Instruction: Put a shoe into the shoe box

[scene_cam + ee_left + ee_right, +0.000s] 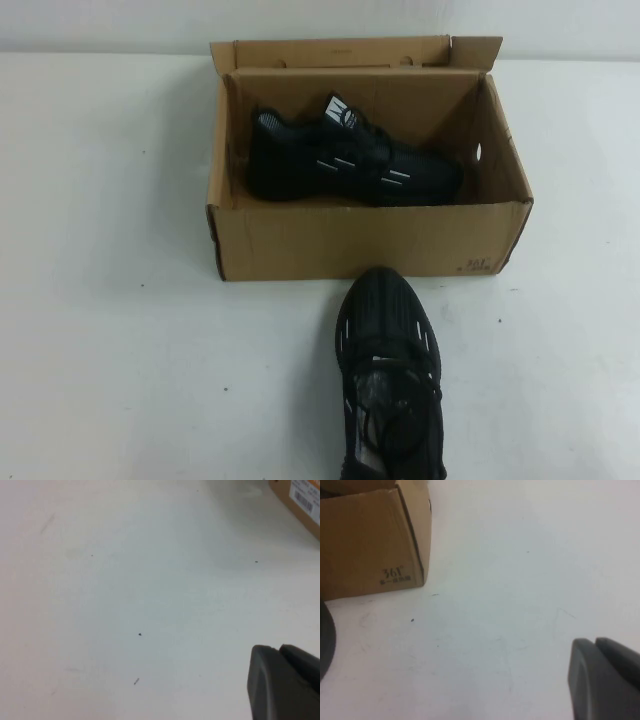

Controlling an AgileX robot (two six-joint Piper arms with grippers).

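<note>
One shoe already lies on its side in the open box. 2nd shoe sits on the table just in front of the box, toe toward it. Prob. light, soft mesh upper w/ stiffer sole; best taken across the heel collar or midfoot, laces may snag. Left pincer and right pincer hang over bare table, holding nothing; both are clenched shut.

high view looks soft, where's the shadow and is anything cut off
High view: the shoe box shades the shoe inside; the second sneaker is cropped. Wrist views: the left gripper and right gripper show as blurred dark corners above the table.
</note>
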